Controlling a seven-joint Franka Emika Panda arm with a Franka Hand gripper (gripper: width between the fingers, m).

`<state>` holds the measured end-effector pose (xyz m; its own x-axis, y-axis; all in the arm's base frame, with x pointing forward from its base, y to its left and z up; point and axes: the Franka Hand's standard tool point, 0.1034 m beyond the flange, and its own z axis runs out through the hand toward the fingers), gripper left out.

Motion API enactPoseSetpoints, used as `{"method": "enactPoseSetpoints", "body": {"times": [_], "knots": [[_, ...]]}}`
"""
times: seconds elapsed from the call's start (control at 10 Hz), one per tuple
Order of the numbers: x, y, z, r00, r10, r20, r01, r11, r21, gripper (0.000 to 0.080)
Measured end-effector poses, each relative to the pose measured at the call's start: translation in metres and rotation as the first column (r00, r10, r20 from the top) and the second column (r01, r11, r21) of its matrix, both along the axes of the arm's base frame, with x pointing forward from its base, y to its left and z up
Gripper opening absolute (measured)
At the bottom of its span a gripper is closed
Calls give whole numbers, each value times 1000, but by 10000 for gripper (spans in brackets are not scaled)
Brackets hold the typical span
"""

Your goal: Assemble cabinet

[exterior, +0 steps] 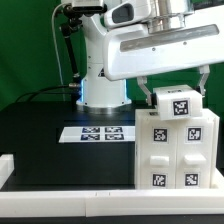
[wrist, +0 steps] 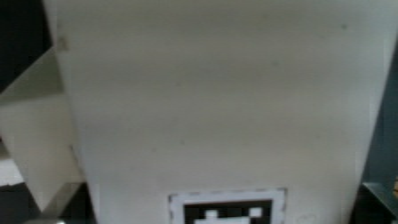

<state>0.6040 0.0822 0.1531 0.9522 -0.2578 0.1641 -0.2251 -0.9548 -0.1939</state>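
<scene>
Black matting covered the work table [exterior: 40,130], edged in front by a low white rail [exterior: 70,190], as the white arm [exterior: 150,45] reached over the cabinet [exterior: 178,150] on the exterior view's right. The cabinet stood upright on the mat, its tagged front blocks facing the camera and a smaller tagged panel [exterior: 178,103] sitting on top of it. The marker board [exterior: 100,132] lay flat on the mat near the arm's base [exterior: 100,95], beside the cabinet and apart from it. The gripper [exterior: 172,88] hung directly above that top panel, one dark finger [exterior: 146,88] dropping past the panel's edge on the exterior view's left and the other at its far edge. The jaws stood wide enough to straddle the piece, and the pads were pressing on it. The wrist view was filled by a blurred white face of the panel [wrist: 214,100] with a tag [wrist: 228,210] at its end, apparently very close to the lens. The risk from here seemed to lie in seating: if the panel sat slightly skewed, a downward push could jam it or tip the tall body. A loose grip could also let the panel slip as it was moved, and any sideways drag might shove the cabinet across the mat.
</scene>
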Motion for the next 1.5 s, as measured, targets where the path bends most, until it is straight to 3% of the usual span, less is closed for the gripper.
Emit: {"method": "enactPoseSetpoints", "body": {"times": [0.2, 0.7, 1.1, 1.3, 1.5], "knots": [[1, -1, 0, 988, -156, -13, 157, 986, 47, 560], [0, -1, -1, 899, -430, -84, 437, 894, 100, 560], [-1, -1, -1, 682, -705, -192, 730, 669, 140, 560], [-1, -1, -2, 537, -805, -252, 843, 518, 143, 560], [-3, 2, -1, 372, -873, -317, 928, 355, 112, 560]]}}
